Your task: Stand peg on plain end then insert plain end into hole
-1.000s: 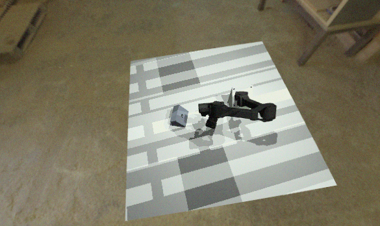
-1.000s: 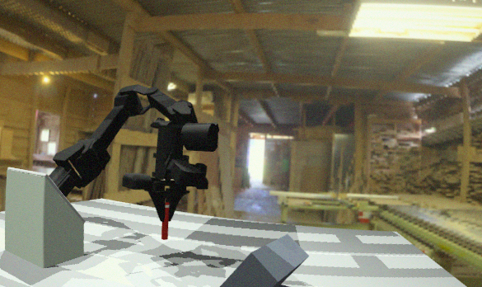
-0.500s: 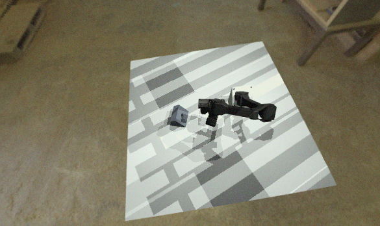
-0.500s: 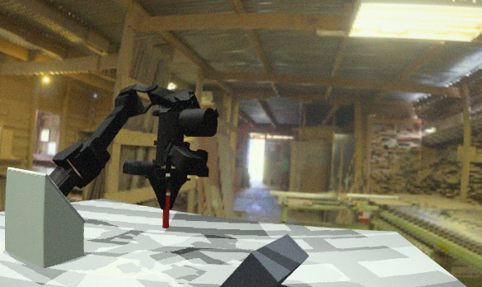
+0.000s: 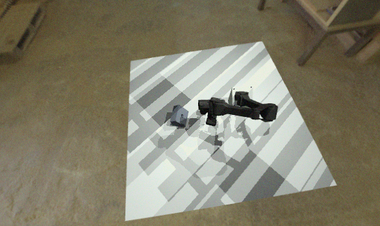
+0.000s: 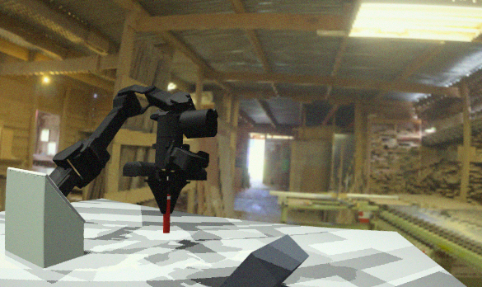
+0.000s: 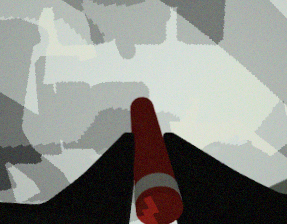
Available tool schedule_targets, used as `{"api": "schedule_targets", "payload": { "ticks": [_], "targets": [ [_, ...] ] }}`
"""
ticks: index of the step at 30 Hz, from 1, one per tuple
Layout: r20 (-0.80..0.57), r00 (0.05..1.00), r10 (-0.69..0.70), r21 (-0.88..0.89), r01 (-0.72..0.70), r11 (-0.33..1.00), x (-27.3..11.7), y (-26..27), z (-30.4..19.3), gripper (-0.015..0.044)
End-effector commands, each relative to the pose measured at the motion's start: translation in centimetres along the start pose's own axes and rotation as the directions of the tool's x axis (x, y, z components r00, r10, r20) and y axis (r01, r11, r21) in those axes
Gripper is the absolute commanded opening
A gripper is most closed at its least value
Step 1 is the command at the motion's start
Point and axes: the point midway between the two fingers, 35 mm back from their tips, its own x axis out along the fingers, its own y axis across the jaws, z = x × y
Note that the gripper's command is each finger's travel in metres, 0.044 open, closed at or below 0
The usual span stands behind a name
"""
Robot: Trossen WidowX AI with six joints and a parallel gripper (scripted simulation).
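The red peg (image 6: 166, 223) (image 7: 144, 122) hangs about upright in the air above the table, plain end down. Its white band, grey in the wrist view, is near the upper end. My gripper (image 6: 166, 209) (image 7: 147, 141) points down and is shut on the peg below the band; its fingertips are hidden in the top view. The blue-grey block with the sloped panel (image 5: 176, 114) (image 6: 270, 265) stands on the table, apart from the peg. The dark hole (image 5: 182, 115) shows in its face in the top view; the exterior view shows the block from behind, without the hole.
A pale grey-green block (image 6: 25, 218) with a slanted side stands beside the arm's lower part at the left of the exterior view. The table (image 5: 151, 198) has a patchwork of grey and white shapes, and the arm's shadows are hard to tell from them.
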Motion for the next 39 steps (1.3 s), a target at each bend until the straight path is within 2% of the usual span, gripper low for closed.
{"api": "schedule_targets", "payload": {
  "ticks": [1,39],
  "targets": [
    [0.027,0.999,-0.018,-0.043,0.019,0.999,0.3,-0.3,0.3,0.0],
    [0.289,0.955,-0.067,-0.311,0.16,0.937,1.6,-1.4,3.6,0.0]
  ]
}}
